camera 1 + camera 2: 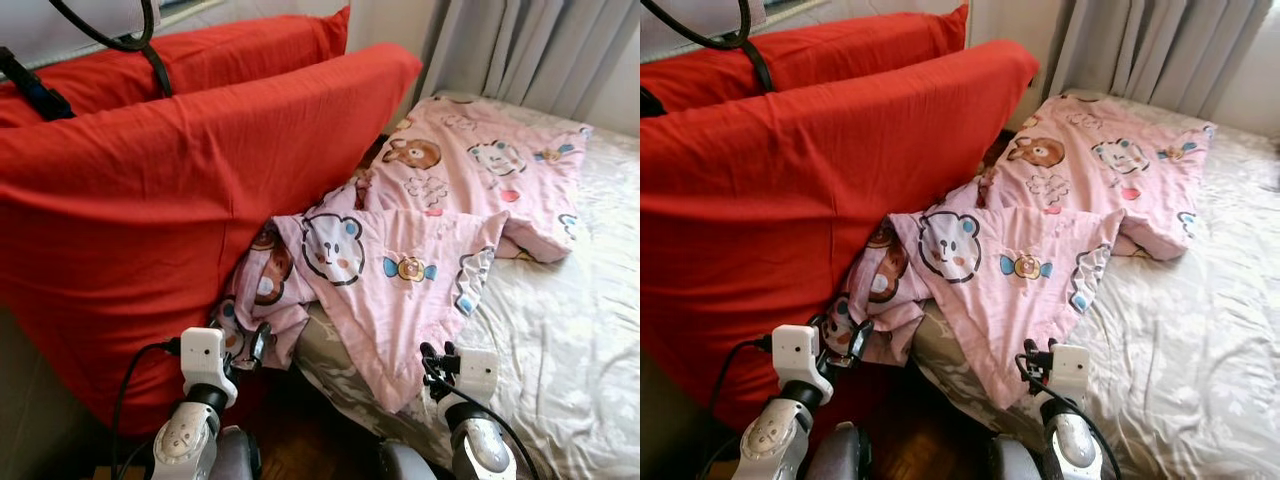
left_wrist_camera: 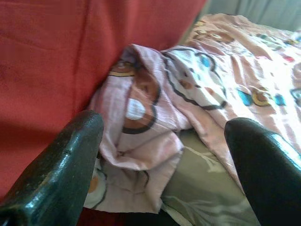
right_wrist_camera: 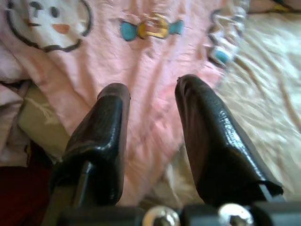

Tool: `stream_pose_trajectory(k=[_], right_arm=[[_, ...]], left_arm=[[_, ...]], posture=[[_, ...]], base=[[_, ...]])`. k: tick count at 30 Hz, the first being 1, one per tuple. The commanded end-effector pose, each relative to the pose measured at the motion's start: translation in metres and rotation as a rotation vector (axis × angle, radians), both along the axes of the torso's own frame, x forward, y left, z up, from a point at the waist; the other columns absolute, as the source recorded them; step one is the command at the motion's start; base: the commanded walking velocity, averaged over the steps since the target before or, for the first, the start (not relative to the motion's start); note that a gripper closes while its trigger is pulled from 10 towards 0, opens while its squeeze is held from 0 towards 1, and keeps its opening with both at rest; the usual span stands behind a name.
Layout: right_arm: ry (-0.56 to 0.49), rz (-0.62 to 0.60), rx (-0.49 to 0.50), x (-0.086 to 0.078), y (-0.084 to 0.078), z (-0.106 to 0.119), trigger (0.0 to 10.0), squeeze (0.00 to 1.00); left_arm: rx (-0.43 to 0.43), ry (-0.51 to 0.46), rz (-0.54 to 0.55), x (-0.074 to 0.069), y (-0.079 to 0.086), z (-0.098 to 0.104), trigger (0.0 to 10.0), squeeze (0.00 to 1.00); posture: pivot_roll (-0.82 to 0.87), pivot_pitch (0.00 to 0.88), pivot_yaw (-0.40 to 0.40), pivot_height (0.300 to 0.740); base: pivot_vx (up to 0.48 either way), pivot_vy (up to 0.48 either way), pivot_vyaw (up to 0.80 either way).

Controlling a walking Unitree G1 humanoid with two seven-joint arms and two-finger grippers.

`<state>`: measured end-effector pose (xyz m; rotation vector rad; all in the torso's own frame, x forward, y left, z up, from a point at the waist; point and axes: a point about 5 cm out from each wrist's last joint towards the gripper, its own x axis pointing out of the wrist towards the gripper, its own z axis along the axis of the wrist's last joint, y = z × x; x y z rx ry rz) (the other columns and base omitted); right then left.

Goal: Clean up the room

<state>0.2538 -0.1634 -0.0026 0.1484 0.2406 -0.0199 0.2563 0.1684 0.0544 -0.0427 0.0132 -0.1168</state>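
Pink blanket (image 1: 420, 250) spills over the bed's (image 1: 560, 340) near edge against red pillows (image 1: 170, 190); left gripper (image 2: 160, 155) and right gripper (image 3: 153, 136) both spread, empty

Bed (image 1: 570, 340), pale patterned sheet; pink bear-print blanket (image 1: 440, 210) crumpled across it, corner hanging over near edge.

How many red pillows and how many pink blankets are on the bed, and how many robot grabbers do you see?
Red pillows: 2, the front one and the one behind it
Pink blanket with bears: 1
Robot grippers: 2, left gripper and right gripper, both open
Total: 5
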Motion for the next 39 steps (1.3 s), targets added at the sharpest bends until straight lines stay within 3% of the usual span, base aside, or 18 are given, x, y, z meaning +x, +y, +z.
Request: stream_pose_trajectory(k=[1, 10, 16, 39], right_arm=[[0.001, -0.011, -0.005, -0.001, -0.003, -0.001, 10.0, 0.0], [0.005, 0.011, -0.019, -0.002, -0.001, -0.002, 10.0, 0.0], [0.02, 0.013, -0.02, -0.003, 0.0, -0.004, 10.0, 0.0], [0.061, 0.09, -0.048, 0.001, 0.007, -0.007, 10.0, 0.0]], left_arm=[[-0.02, 0.024, -0.004, 0.0, -0.002, -0.005, 10.0, 0.0], [-0.028, 0.05, -0.004, 0.0, 0.0, -0.013, 10.0, 0.0], [-0.029, 0.064, -0.005, 0.002, 0.001, -0.017, 10.0, 0.0], [-0.026, 0.057, -0.002, 0.004, 0.001, -0.016, 10.0, 0.0]], posture=[[-0.05, 0.098, -0.052, 0.62], [-0.05, 0.106, -0.055, 0.62], [-0.05, 0.111, -0.054, 0.62], [-0.05, 0.116, -0.057, 0.62]], base=[[0.0, 0.0, 0.0], [0.0, 0.0, 0.0], [0.0, 0.0, 0.67], [0.056, 0.0, 0.06]])
